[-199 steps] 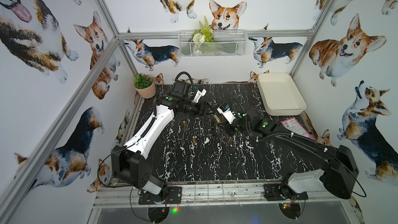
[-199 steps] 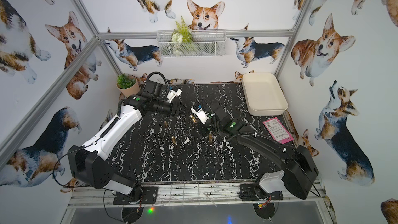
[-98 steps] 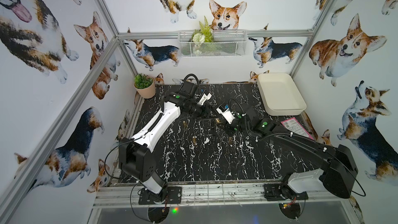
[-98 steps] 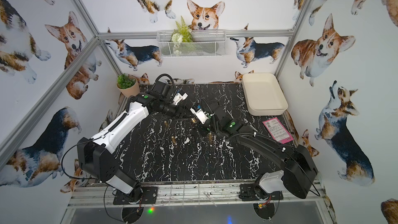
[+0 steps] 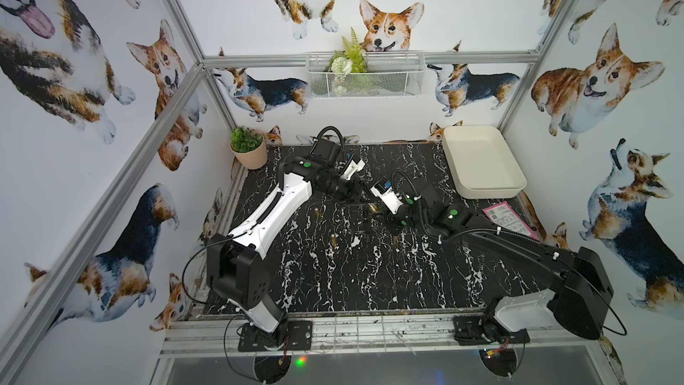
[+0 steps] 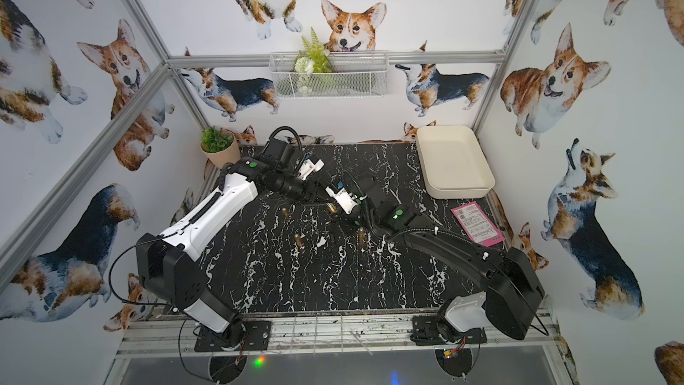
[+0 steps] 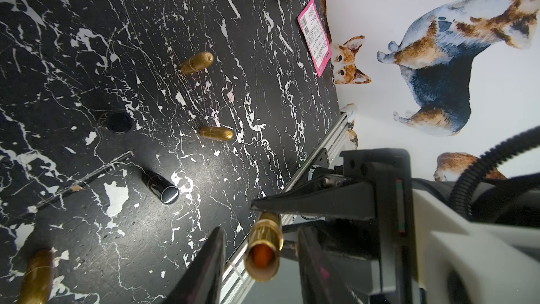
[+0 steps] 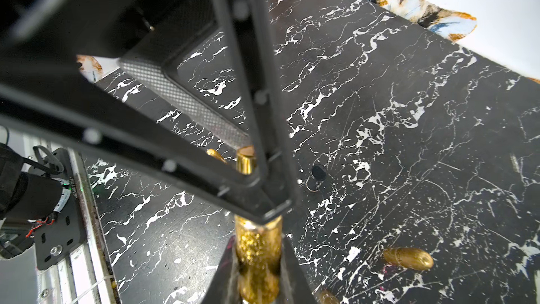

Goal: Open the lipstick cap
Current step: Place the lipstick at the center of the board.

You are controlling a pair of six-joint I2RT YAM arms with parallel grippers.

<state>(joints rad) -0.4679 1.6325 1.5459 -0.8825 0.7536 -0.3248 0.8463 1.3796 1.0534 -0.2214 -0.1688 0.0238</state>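
**Right jaws:** closed on the gold lipstick (image 8: 258,258), clamping its glittered barrel. In both top views we find it near the middle of the frame (image 5: 375,210), held clear of the worktop (image 5: 370,290).

**Left jaws:** part open, one finger on each side of the lipstick's far end with a gap on each side; we see nothing gripped.

**Worktop:** black marble pattern with white veins. Loose gold pieces (image 7: 216,133) lie scattered on it.

**Surroundings, top view:**
- Cream tray (image 5: 488,192) at the worktop's upper right.
- Pink label (image 5: 507,218) just below the tray.
- Potted plant (image 5: 247,148) at the worktop's upper left.
- Wire basket (image 5: 364,83) holding greenery, upper centre of the frame.
- Corgi-print walls (image 5: 74,142) on three sides.

**View differences:**
- Only the left wrist view shows us the lipstick's open end with orange inside, and a black tube (image 7: 160,185) lying flat.
- Only the right wrist view shows the glitter.
- The top views give us only a gold glint.
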